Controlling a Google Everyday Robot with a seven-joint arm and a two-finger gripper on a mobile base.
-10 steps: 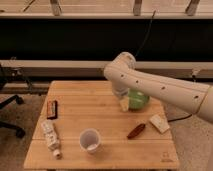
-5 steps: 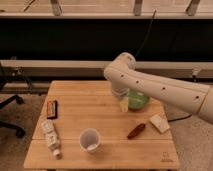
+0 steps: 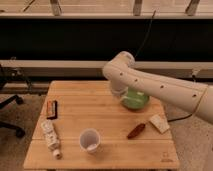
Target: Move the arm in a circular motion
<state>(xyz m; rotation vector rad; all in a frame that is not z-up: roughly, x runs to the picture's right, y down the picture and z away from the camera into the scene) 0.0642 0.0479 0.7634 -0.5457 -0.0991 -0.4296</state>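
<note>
The tool [image 3: 119,97] is seen only as a short pale stub below the arm's lower joint, at the left rim of a green bowl [image 3: 137,100]; whether it is open or closed cannot be told, and nothing is seen to be held by it. Whether the bowl is touched cannot be told either. The arm [image 3: 155,86] is stretched in from the right edge of the view, above the back right part of the wooden worktop [image 3: 102,117], with its bulbous elbow raised above the back edge. Near the right edge of the worktop a pale packet [image 3: 159,123] is laid, with a red-brown oblong item [image 3: 136,131] just beside it. A white cup [image 3: 90,139] is stood upright near the front edge, well apart from the tool. Along the left side a dark bar [image 3: 51,109] and a white bottle [image 3: 50,138] lying on its side are found. Bare wood is left in the middle of the worktop, between the cup and the bowl. An office chair [image 3: 9,107] is partly seen off the left edge.
</note>
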